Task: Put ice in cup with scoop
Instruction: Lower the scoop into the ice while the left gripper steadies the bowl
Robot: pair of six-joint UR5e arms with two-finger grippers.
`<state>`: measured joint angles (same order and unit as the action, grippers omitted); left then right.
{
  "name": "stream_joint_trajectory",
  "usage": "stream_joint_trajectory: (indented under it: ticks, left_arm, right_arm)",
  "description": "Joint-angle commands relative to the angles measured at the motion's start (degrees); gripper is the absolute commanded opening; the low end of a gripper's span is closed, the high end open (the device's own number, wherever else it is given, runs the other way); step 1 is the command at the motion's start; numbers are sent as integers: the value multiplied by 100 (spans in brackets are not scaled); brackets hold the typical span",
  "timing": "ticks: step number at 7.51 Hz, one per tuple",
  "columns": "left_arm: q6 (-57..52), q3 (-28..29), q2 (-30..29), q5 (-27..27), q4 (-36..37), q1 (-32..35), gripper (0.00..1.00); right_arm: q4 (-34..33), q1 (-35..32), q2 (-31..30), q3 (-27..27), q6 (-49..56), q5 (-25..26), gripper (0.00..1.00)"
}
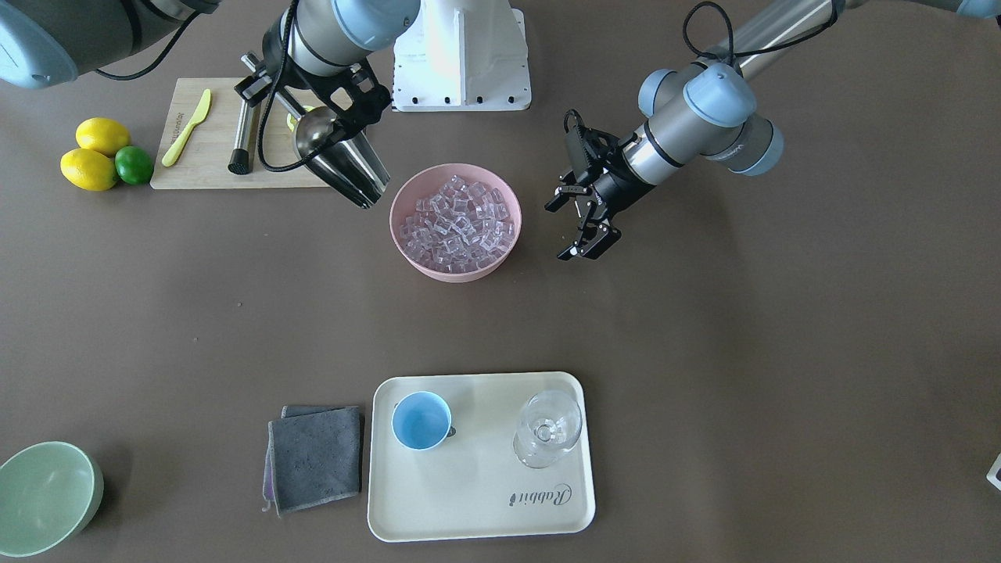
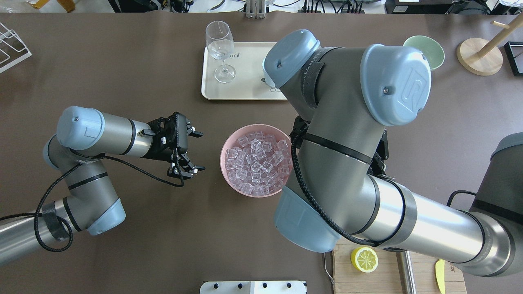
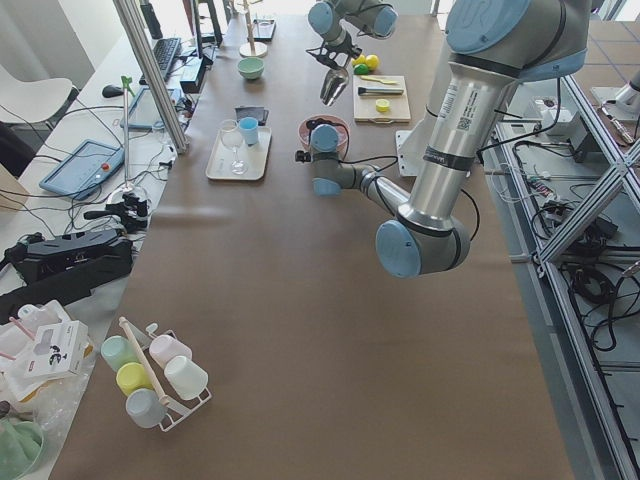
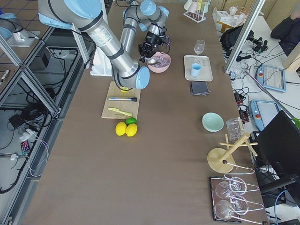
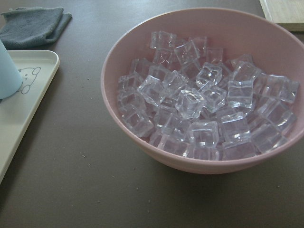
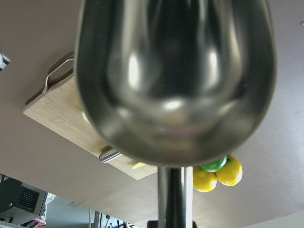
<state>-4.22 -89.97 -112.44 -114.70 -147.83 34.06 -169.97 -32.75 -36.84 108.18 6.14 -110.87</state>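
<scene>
The ice (image 1: pixel 457 223) fills a pink bowl (image 1: pixel 407 244) at the table's middle and also shows in the left wrist view (image 5: pixel 204 99). My right gripper (image 1: pixel 344 109) is shut on the handle of the steel scoop (image 1: pixel 348 168). It holds the scoop in the air just beside the bowl, on the cutting-board side. The scoop's trough (image 6: pixel 175 80) looks empty. My left gripper (image 1: pixel 586 227) is open and empty on the bowl's other side. The blue cup (image 1: pixel 422 420) stands upright on a cream tray (image 1: pixel 477 500).
A stemmed glass (image 1: pixel 547 428) stands on the same tray. A grey cloth (image 1: pixel 315 457) lies beside it and a green bowl (image 1: pixel 43 496) sits at the corner. A cutting board (image 1: pixel 211 148) holds a yellow-green knife (image 1: pixel 188 127) and a steel cylinder (image 1: pixel 244 141); lemons (image 1: pixel 90 168) lie beside it.
</scene>
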Motion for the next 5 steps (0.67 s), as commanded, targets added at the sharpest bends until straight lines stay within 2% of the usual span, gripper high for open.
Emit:
stream_joint_trajectory:
  ticks: [1, 2, 5]
  left_arm:
    - [0, -20, 2, 0, 0, 4, 98]
    - [0, -38, 46, 0, 0, 4, 98]
    - [0, -108, 81, 9, 9, 4, 98]
  right_arm:
    - [8, 146, 81, 19, -104, 74, 0]
    - [8, 146, 81, 10, -104, 274, 0]
    - [-88, 146, 81, -24, -209, 206, 0]
